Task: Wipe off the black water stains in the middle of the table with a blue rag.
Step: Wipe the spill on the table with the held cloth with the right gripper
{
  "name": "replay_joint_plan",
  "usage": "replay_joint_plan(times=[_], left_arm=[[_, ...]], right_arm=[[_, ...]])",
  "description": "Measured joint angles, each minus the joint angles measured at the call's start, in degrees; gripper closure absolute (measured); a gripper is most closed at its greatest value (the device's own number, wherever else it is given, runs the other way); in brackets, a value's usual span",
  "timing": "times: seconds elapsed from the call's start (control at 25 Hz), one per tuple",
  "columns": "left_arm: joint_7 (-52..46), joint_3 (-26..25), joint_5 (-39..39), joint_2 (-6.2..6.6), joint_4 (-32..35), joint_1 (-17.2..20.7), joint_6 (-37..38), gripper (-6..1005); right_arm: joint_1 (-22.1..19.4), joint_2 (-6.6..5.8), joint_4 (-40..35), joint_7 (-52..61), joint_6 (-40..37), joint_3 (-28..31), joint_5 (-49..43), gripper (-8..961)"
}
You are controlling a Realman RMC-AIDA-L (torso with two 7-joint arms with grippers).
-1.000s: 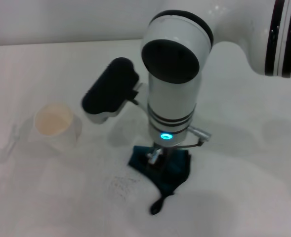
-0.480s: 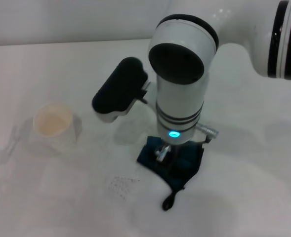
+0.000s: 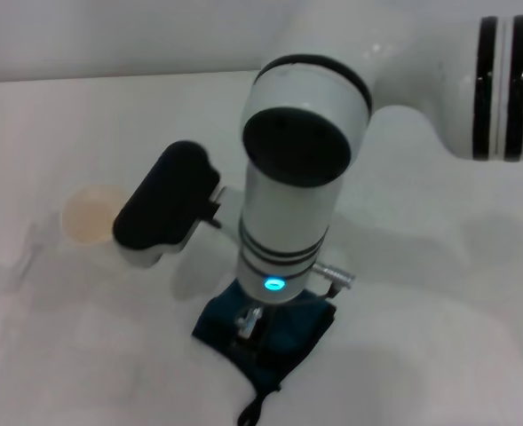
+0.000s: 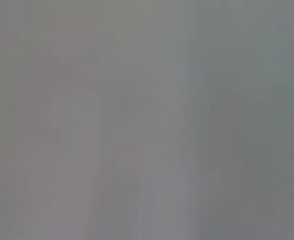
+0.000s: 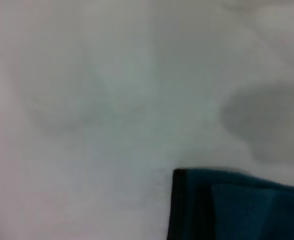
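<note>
Now | right claw (image 3: 250,324) pressed on blue rag (image 3: 288,342), grip unclear | table (image 3: 439,355) | no legible writing

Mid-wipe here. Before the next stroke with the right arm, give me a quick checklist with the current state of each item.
1. Right tool pressing down on the blue rag: ok.
2. Rag flat on the table: ok; its loop trails toward the near edge.
3. Black water stains gone: cannot tell; none visible, the arm and rag may cover them.
4. Paper cup clear of the rag: ok, though the wrist camera housing overlaps it in view.
5. Left arm parked: cannot tell.
</note>
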Motion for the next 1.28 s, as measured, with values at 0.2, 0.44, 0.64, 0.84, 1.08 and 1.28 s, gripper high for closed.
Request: replay_joint_plan(times=[0.2, 0.44, 0.64, 0.84, 1.08, 1.28], left_arm=[[0.0, 0.0, 0.0, 0.0, 0.0, 0.2, 0.0, 120], [0.0, -0.1, 0.0, 0.0, 0.0, 0.3, 0.0, 120], [0.0, -0.1, 0.0, 0.0, 0.0, 0.0, -0.2, 120], [0.0, -0.1, -0.1, 0.0, 0.0, 0.0, -0.3, 119], [0.0, -0.1, -0.1, 0.0, 0.0, 0.4, -0.3, 119], [0.0, 0.0, -0.2, 0.0, 0.0, 0.7, -0.2, 120]], right_arm=[[2.3, 0.0, -0.7, -0.3, -2.8, -3.0, 4.2, 899], [3.1, 0.0, -1.4, -1.8, -3.0, -5.0, 7.1, 899], [3.4, 0.01, -0.9, -2.8, -3.4, -5.3, 8.2, 898], [3.9, 0.0, 0.8, -1.4, -2.5, -4.7, 5.4, 898], [3.8, 0.0, 3.5, -0.5, -0.3, -2.2, 0.4, 897], [3.3, 0.0, 5.9, -0.4, 1.1, -1.4, -1.5, 897]])
